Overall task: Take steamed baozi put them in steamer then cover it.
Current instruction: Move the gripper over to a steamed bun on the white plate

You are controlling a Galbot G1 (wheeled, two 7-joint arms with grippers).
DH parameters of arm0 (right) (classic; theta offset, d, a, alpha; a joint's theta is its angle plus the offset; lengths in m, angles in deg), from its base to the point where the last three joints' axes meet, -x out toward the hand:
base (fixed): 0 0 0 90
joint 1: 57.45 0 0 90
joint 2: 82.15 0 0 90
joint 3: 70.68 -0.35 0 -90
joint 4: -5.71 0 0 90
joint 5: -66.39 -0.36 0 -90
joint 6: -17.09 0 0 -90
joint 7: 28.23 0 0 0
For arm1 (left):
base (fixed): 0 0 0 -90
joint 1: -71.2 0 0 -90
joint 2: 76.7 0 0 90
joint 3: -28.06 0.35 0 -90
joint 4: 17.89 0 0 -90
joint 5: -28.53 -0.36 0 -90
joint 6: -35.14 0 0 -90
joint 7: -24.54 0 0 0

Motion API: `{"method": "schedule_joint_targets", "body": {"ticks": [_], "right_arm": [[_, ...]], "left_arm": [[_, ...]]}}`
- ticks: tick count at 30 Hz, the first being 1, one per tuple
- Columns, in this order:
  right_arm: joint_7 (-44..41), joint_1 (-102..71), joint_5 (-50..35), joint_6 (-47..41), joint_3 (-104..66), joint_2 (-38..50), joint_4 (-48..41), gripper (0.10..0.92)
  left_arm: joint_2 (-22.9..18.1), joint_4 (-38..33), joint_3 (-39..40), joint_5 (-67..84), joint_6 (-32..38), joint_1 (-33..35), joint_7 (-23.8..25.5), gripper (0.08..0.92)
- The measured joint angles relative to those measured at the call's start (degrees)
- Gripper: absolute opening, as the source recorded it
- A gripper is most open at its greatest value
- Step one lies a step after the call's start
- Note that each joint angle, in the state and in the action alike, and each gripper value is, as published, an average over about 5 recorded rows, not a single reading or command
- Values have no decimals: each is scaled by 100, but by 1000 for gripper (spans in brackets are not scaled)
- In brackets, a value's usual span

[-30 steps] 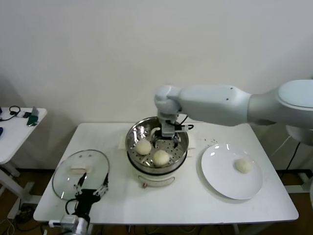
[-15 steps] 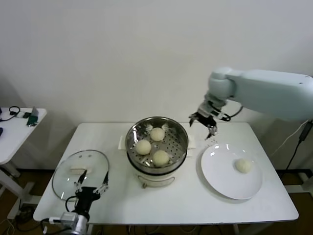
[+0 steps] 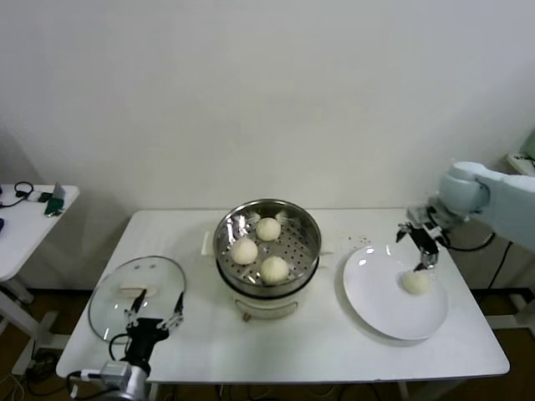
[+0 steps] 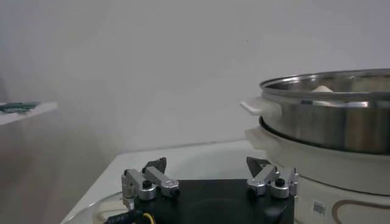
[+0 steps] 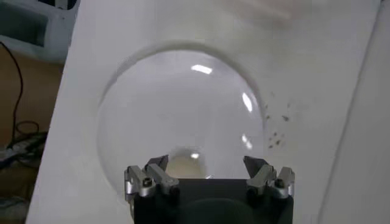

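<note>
Baozi (image 3: 415,282) alone on plate (image 3: 380,302) just below wide-open, empty right gripper (image 3: 420,247), three more in steamer (image 3: 268,242) well aside, left gripper (image 3: 153,322) spread empty beside glass lid (image 3: 113,302)

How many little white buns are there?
4 baozi: three in the steamer, at the back, left and front, and one on the plate. None looks hidden.

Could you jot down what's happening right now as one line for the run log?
steamer: three baozi inside | plate: one baozi left | right gripper: open above it | left gripper: open by glass lid
</note>
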Motion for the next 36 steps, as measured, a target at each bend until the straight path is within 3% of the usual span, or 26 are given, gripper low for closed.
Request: {"method": "schedule_joint_targets", "body": {"ticks": [16, 36], "right_arm": [[-9, -2223, 790, 322, -1975, -36, -1426, 823], [-85, -2939, 1091, 583, -2834, -874, -2669, 823]], "left_arm": [[-148, -65, -45, -176, -65, 108, -38, 823], [-228, -38, -57, -296, -84, 74, -49, 823]]}}
